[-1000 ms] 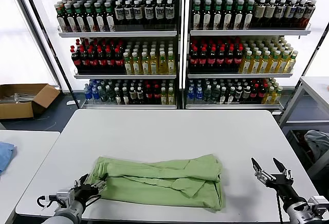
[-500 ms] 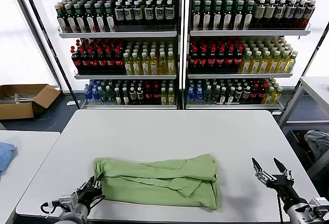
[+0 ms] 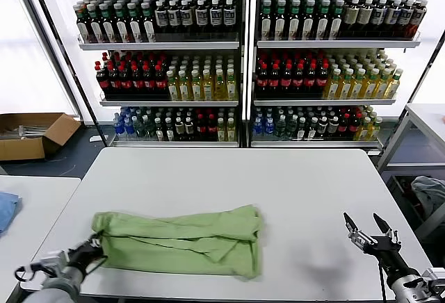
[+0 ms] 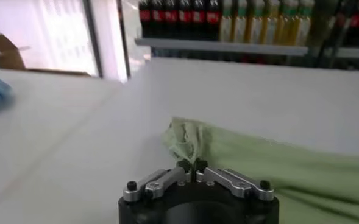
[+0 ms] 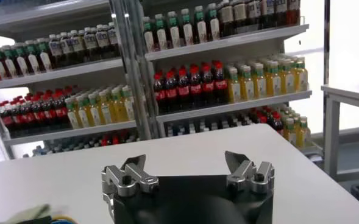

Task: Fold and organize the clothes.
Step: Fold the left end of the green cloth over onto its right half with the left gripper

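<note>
Shirt (image 3: 182, 242): light green, folded into a long flat band, lying on the white table (image 3: 229, 178) near the front edge, left of centre. Graphic and collar not visible from here.

Left gripper (image 3: 89, 253): at the front-left of the table, fingers pinched tight on the bunched left end of the shirt. The left wrist view shows the tips (image 4: 193, 166) closed together with a puckered wad of green cloth (image 4: 188, 139) right at them.

Right gripper (image 3: 371, 232): hovering over bare table at the front-right, well apart from the shirt, fingers spread wide, holding nothing. Idle.

Step in hand (judgement): a grip on the left end is made, and the band is already being dragged to the left. Fold sequence seems well along; shirt already narrow.

Next move calls for: lift the pinched end just enough to clear the table, carry it over toward the right end, keep the layers from sliding apart. Risk: only the top layers may be caught, so the lower ones could lag.
</note>
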